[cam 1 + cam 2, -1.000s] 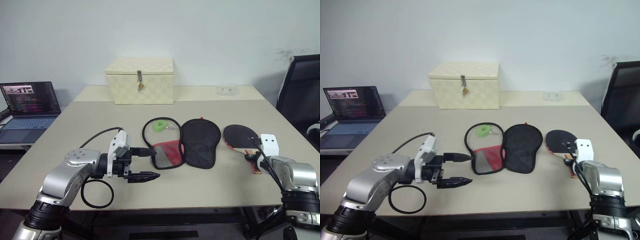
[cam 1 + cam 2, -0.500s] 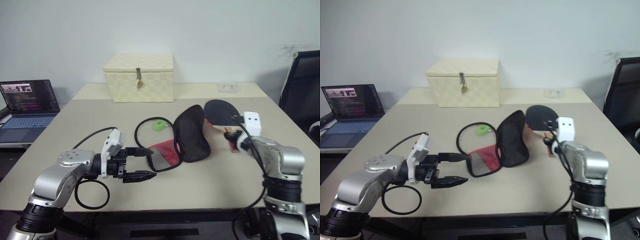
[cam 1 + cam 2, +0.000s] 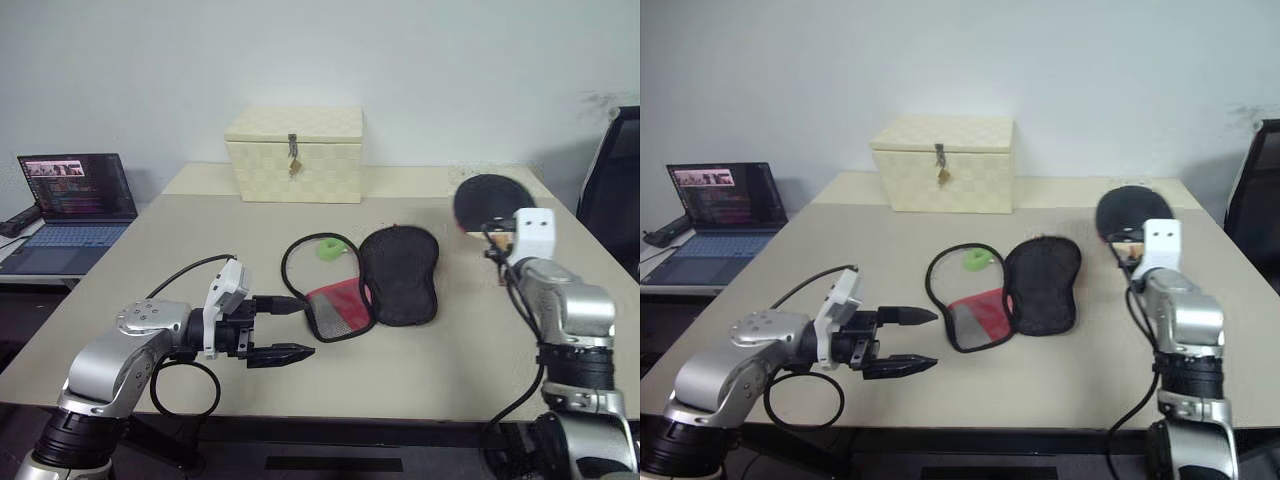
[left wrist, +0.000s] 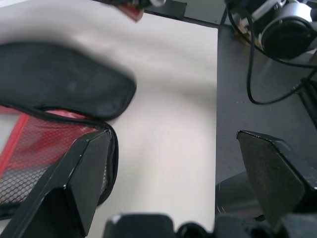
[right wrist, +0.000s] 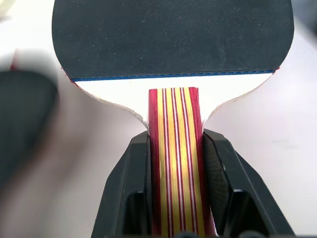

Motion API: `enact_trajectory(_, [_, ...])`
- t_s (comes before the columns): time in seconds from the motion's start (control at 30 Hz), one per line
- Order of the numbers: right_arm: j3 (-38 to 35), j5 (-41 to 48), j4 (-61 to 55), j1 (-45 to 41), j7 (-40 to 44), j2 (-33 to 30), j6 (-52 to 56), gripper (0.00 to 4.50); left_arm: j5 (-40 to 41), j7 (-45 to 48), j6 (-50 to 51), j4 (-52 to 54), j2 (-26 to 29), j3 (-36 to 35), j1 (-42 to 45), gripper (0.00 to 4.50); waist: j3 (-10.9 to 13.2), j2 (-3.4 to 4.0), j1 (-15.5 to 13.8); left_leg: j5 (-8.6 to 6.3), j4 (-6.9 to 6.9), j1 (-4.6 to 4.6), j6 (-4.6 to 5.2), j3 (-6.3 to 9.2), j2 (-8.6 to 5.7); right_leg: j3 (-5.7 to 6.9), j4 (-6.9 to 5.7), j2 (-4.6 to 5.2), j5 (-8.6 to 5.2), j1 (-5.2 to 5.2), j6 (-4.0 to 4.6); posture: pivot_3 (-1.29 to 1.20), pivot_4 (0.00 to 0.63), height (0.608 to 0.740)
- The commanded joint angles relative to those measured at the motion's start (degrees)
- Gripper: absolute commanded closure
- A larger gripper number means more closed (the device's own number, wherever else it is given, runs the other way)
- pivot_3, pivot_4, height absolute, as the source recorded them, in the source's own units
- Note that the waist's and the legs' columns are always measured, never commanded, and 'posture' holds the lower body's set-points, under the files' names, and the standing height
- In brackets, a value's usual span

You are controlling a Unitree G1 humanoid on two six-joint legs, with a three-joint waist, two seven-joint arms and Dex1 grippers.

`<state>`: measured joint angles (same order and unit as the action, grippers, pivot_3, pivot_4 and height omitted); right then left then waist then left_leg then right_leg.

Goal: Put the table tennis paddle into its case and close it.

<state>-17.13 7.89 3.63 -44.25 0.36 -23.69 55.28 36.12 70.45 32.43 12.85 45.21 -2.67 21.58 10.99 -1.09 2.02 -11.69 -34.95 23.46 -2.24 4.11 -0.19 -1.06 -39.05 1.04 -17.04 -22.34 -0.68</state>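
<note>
My right gripper point(image 5: 173, 153) is shut on the striped wooden handle of the table tennis paddle point(image 3: 492, 201), which is lifted off the table at the right with its black round face up and away from me. The case point(image 3: 368, 284) lies unzipped and spread flat in the table's middle: a black fabric half on the right, a red panel with mesh pocket on the left. My left gripper point(image 3: 287, 328) hovers open just left of the case's red half, fingers pointing toward it. In the left wrist view the case point(image 4: 54, 94) shows at the left, by the left finger.
A cream woven box point(image 3: 295, 154) with a metal latch stands at the back. A green ring point(image 3: 327, 249) lies inside the case's zip loop. A laptop point(image 3: 73, 198) sits on a side table at the left. A black chair point(image 3: 612, 180) is at the right.
My right gripper has raised the paddle from the table surface, up and further away. The left gripper stayed where it was. The camera view has shifted.
</note>
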Motion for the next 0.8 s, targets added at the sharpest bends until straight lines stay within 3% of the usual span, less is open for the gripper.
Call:
enact_trajectory(0.03, [0.65,4.31,-6.75,-2.95,3.31,1.56,3.79,3.44,0.63,0.13,-0.68,1.31,0.31,-0.89,0.62,0.06,0.0,0.01,0.87,0.0,0.01,-0.03,0.0,-0.03,0.03,-0.03,-0.02,0.0,0.0,0.0,0.03,0.0,0.15,0.74])
enact_trajectory(0.23, [0.81,8.62,-19.54,-1.14,-0.16,14.27,17.85,3.44,0.4,0.7,-1.24,0.16,0.72,-1.39,1.6,0.06,0.02,0.03,1.76,0.0,0.02,-0.1,0.0,0.05,0.5,-0.03,-0.16,-0.35,0.01,-0.02,0.24,0.0,0.15,0.74])
enact_trajectory(0.43, [3.89,7.28,-21.1,2.6,-3.83,23.65,18.08,3.44,0.04,0.64,-1.52,-0.09,0.8,-1.23,1.78,0.06,0.01,0.03,0.55,0.01,-0.02,-0.04,-0.02,0.18,0.54,0.01,-0.13,-0.46,0.01,-0.01,0.3,0.0,0.15,0.74])
enact_trajectory(0.8, [9.52,4.03,-9.71,4.14,-2.66,23.17,7.64,3.44,-0.44,0.37,-1.72,0.13,1.18,-1.46,1.39,0.06,0.02,0.03,0.46,0.01,-0.02,-0.03,-0.02,0.12,0.56,0.02,-0.06,-0.47,0.03,-0.02,0.32,0.0,0.15,0.74])
